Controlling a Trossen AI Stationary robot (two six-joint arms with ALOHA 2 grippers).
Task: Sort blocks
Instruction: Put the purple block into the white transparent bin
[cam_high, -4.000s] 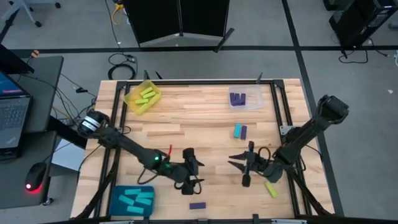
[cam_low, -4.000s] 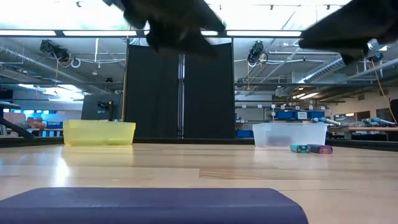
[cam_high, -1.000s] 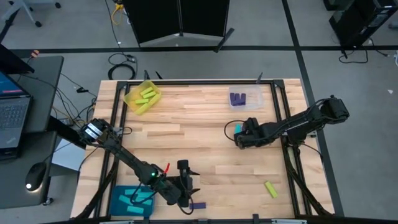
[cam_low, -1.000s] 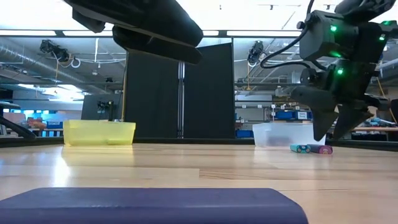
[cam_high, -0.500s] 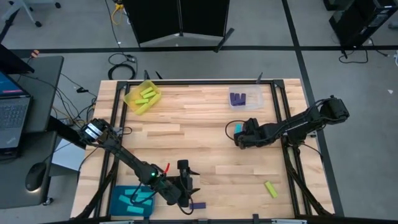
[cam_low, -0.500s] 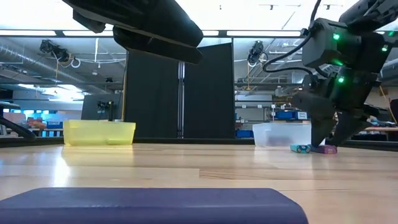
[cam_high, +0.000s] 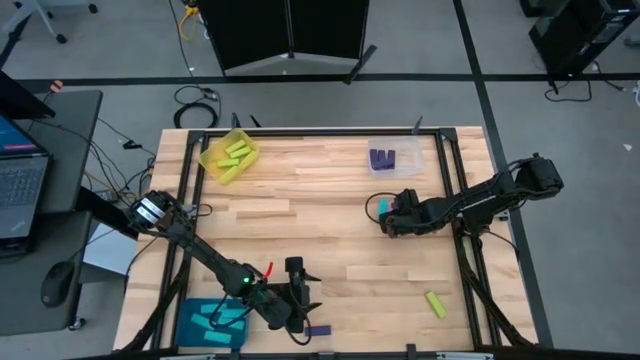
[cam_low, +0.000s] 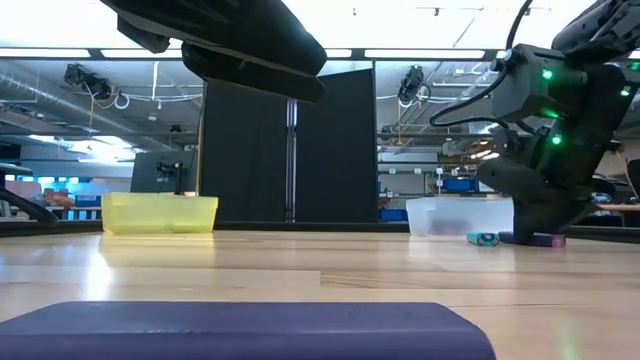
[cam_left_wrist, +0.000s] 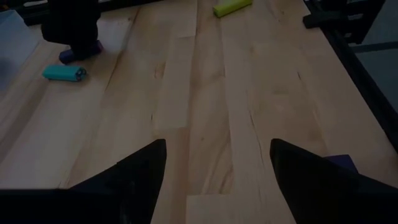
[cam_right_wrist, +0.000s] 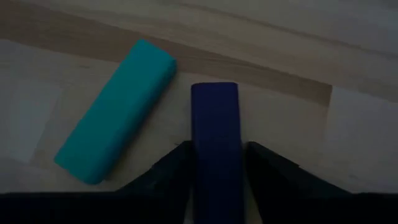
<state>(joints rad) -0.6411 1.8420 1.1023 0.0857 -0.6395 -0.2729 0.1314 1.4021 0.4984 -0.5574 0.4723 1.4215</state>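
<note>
My right gripper is low on the right half of the table, shut on a dark purple block that lies flat next to a cyan block; both also show in the low view as the purple block and the cyan block. My left gripper hovers open near the table's near edge, holding nothing. A second purple block lies just beside it. A yellow-green block lies flat at the near right. My right gripper pinches the purple block between its two fingers, one on each long side, around the middle of its length. The fingers come slanting down from the table's right side. The block lies flat on the table.
A yellow tray with yellow-green blocks stands at the far left. A clear tray with purple blocks stands at the far right, and a teal tray with cyan blocks at the near left corner. A dark frame rims the table.
My right gripper has sunk toward the table onto the purple block, and its fingers have closed in on the block's sides. In the low view the purple block has shifted a little away from the cyan one.
</note>
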